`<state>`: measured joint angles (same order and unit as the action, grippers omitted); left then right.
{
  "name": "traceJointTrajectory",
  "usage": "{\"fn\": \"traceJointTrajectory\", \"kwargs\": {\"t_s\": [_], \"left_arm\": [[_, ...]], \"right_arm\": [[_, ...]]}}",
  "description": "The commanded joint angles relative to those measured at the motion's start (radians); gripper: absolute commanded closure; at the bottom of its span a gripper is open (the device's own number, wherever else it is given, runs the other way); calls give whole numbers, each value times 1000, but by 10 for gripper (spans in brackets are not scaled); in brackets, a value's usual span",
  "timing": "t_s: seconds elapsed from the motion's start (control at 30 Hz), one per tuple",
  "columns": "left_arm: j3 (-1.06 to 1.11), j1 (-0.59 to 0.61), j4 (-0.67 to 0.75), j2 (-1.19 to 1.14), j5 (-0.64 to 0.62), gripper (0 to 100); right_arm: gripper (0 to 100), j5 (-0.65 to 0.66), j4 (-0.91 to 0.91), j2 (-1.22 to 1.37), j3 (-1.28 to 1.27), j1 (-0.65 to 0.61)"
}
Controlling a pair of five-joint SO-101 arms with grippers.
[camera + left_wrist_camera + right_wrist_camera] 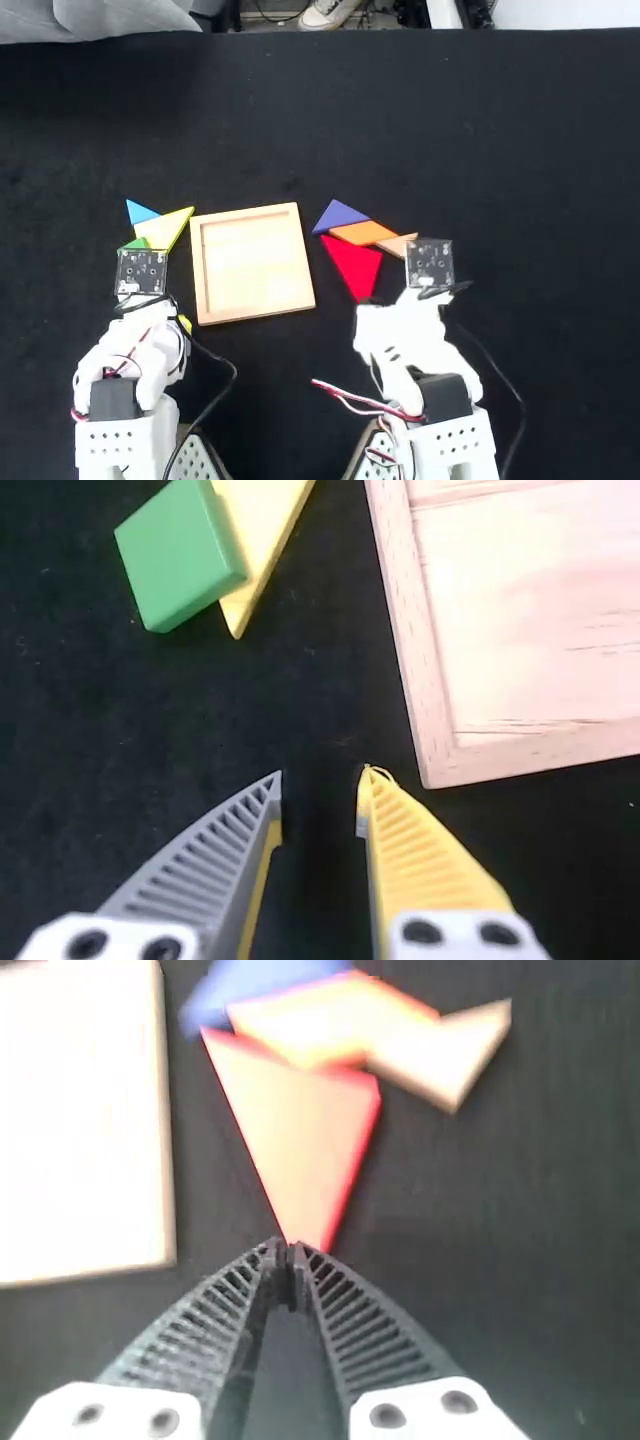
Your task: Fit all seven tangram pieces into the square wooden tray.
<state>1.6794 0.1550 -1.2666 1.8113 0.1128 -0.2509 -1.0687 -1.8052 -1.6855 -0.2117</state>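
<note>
high view: tray (250,262) sits centre frame, bare; all seven pieces lie out on the table (320,120). blue triangle (140,211), yellow triangle (168,228) and green square (133,243) are left of it. purple triangle (340,215), orange parallelogram (365,232), tan triangle (397,243) and red triangle (353,265) are right of it.

right gripper (290,1255): pressed together, holding nothing, at the red triangle's sharp corner. left gripper (320,790): slightly spread, empty, near a tray corner.

my read: red goes first. spread before descending, pinch across the narrow end, stay off the orange piece.

wrist views give finger state and green touching yellow; the high view also shows green touching yellow.
</note>
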Motion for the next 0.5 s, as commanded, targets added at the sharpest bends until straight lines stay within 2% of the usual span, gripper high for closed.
{"fn": "traceJointTrajectory", "kwargs": {"t_s": [0.0, 0.17, 0.23, 0.33, 0.47], "left_arm": [[19, -12, 0, 9, 6, 869], [19, -10, 0, 9, 6, 869], [19, -10, 0, 9, 6, 869], [19, -8, -2, 9, 6, 869], [19, -8, -2, 9, 6, 869]], "right_arm": [[940, 68, 158, -90, 1, -3], [690, 365, 313, -90, 2, 11], [636, 377, 359, -90, 2, 18], [671, 351, 325, -88, 5, 41], [809, 354, 282, -88, 7, 94]]}}
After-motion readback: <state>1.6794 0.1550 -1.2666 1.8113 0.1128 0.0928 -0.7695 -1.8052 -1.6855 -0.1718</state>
